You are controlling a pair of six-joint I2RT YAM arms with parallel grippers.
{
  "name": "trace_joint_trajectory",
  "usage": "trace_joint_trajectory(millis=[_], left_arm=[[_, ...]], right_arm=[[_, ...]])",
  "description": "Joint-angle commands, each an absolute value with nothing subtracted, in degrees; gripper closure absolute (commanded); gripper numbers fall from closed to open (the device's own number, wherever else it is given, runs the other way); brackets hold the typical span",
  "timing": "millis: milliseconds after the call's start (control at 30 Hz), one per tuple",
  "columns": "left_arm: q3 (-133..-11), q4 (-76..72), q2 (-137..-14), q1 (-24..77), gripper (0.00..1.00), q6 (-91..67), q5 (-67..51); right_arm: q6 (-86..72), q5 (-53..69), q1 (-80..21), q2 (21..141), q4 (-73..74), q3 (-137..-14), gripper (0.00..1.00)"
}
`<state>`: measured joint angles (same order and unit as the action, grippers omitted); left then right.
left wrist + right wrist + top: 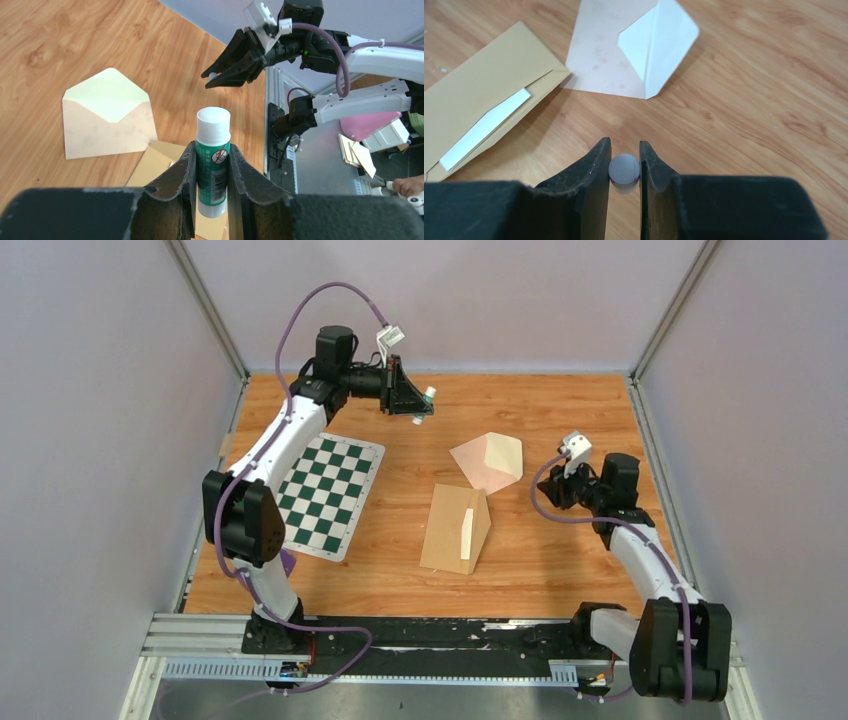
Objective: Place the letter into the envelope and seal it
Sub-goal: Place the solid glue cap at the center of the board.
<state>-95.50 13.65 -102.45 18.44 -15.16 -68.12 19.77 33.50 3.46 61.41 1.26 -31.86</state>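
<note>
A wooden table (560, 410) is enclosed by plain grey walls, and a green-and-white checkered mat (328, 495) is laid along its left edge. The tan envelope (445, 530) is seen lying flat near the middle of the table, a little toward the near edge, with its flap raised. The letter (486, 127) can be made out only as a white strip of paper inside the envelope's mouth, and too little of it is shown for any print to be read. A cream envelope (487, 462) with its triangular flap folded open is placed just beyond the tan one, toward the far right corner. The two lie corner to edge, and whether they touch cannot be told. The left gripper (212, 150) is held raised near the far edge, left of the middle, and is clamped on an upright glue stick (213, 125) with a green label and a white top. The right gripper (624, 150) is held low over bare wood toward the right edge, pointed at the envelopes. Its fingers are closed on a small round white piece (624, 169) — what it is cannot be told from its end-on view.
</note>
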Motion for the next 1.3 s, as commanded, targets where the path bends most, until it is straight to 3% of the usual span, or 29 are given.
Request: trace_joint_trajectory(millis=[0,267,467,733,867,1067,1167,1267], left_arm=[[-96.3,18.6,-99.3,17.9,1.00,-10.6,-67.2],[-97.0,27.5,-99.5,17.8,1.00,-3.1,-65.2],[-98.5,33.1,-99.7,17.8,1.00,2.1,-63.2],[-99.5,34.9,-98.7,17.0,1.00,4.4,-61.5],[-98.5,34.0,-98.1,16.4,1.00,4.1,-61.2],[-96.9,33.1,-97.3,15.8,1.00,3.5,-59.9],[-96.3,33.1,-97.1,15.6,1.00,3.1,-59.5],[-95.7,32.9,-97.0,15.6,1.00,2.7,-59.4]], right_arm=[[35.9,47.9,3.8,65.9,9.4,-33.0,0.97],[50.4,63.5,4.3,76.1,17.3,-39.0,0.88],[49.6,62.9,3.1,87.9,25.1,-48.3,0.89],[28.5,44.5,0.4,100.4,49.8,-66.7,0.95],[18.3,39.3,0.3,97.0,52.0,-62.9,0.96],[5.8,19.5,0.3,94.2,52.3,-60.2,0.98],[4.5,15.1,-1.1,95.3,52.5,-61.0,0.89],[5.4,12.7,-2.3,96.4,52.0,-59.3,0.87]])
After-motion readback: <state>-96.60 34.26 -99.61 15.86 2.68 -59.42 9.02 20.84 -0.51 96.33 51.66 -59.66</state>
